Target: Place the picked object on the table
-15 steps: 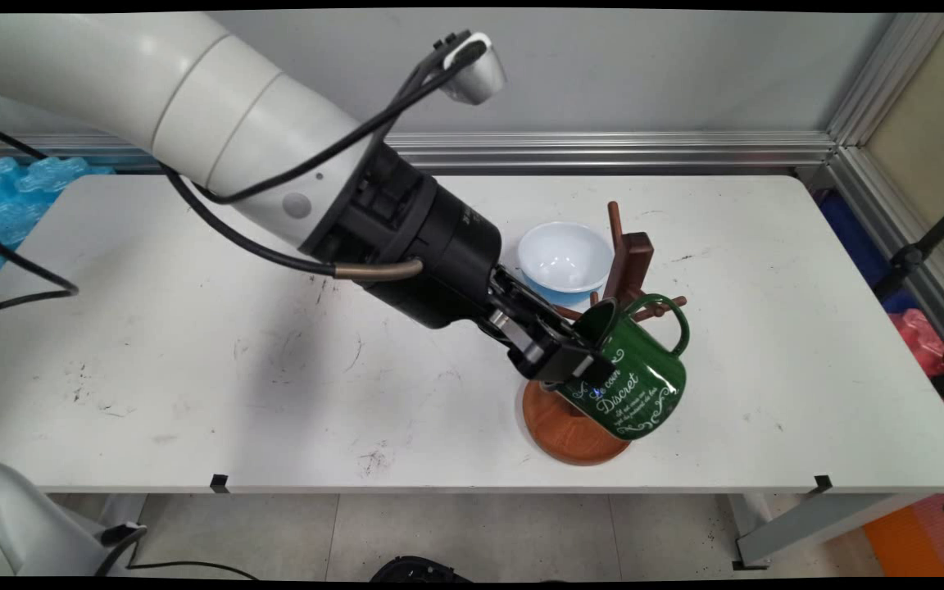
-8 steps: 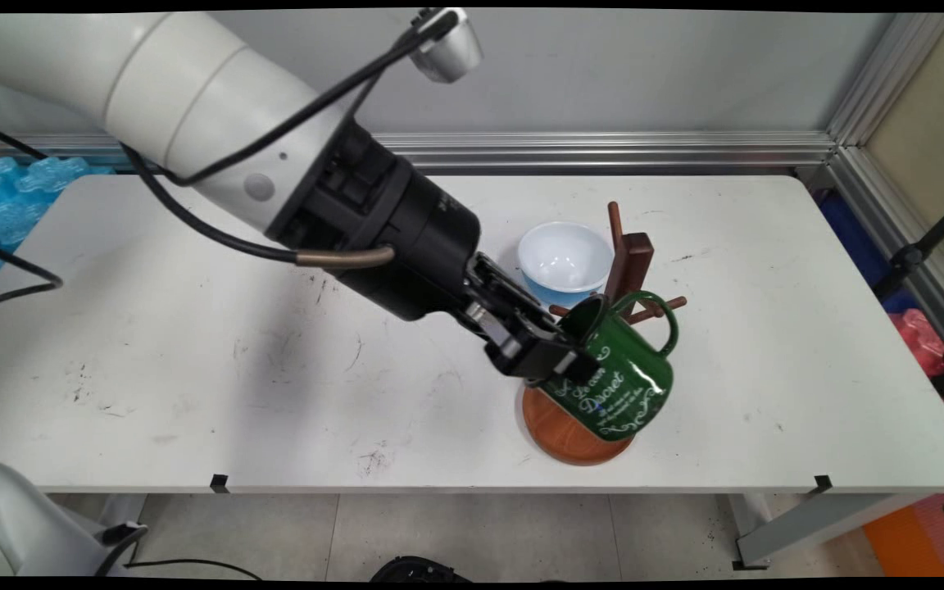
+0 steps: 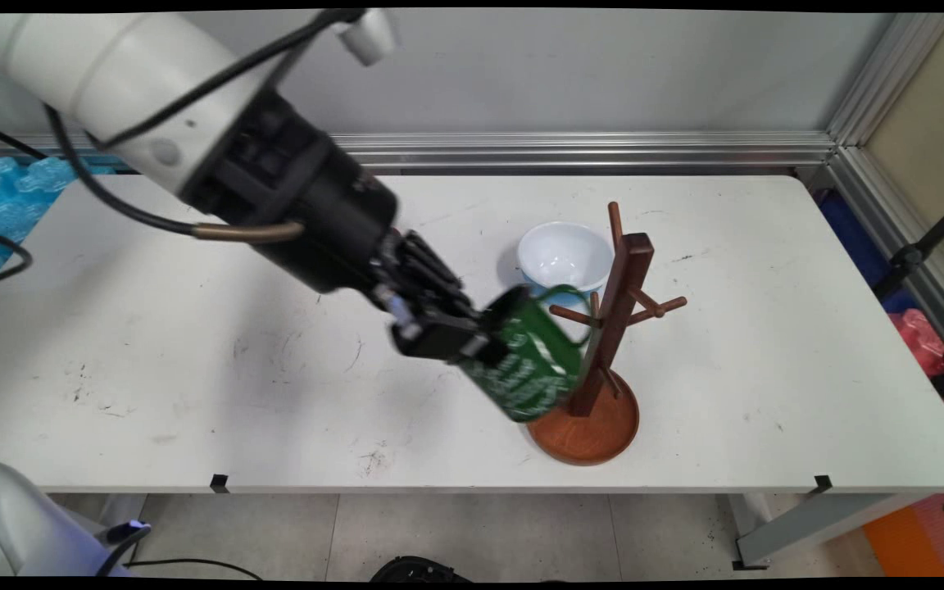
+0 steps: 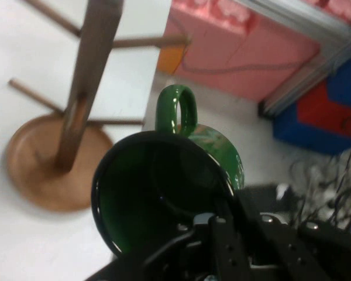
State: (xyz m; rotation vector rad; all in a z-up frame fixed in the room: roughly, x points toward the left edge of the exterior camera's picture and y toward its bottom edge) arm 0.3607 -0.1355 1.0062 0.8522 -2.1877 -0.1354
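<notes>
While white ornamental lettering can be made out on the side of the glossy dark-green enamel mug (image 3: 528, 367), it is too blurred in the main view to be read, and no other writing is seen. The mug is held in the air above the white bench (image 3: 193, 393), clamped at its rim by the black two-finger pincer (image 3: 480, 344), tilted with its mouth toward the arm and its base toward the near right. It is seen just left of the dark-brown wooden mug tree with a round reddish-brown base (image 3: 613, 328), its handle turned toward the tree's pegs; whether handle and peg touch cannot be told. A white bowl with a pale-blue foot (image 3: 564, 256) stands on the bench behind the tree, close to it.

In the hand view, the mug's dark interior (image 4: 158, 196) is looked into directly, with the looped green handle (image 4: 176, 108) standing at the far rim and one finger reaching inside the mouth. The pincer (image 4: 219, 228) is shown there closed on the rim. The tree's post and pegs (image 4: 90, 76) appear at the upper left, apart from the mug, the round base below them. Pink and blue objects off the bench edge are seen in both views; the bowl is shown only in the main view.
</notes>
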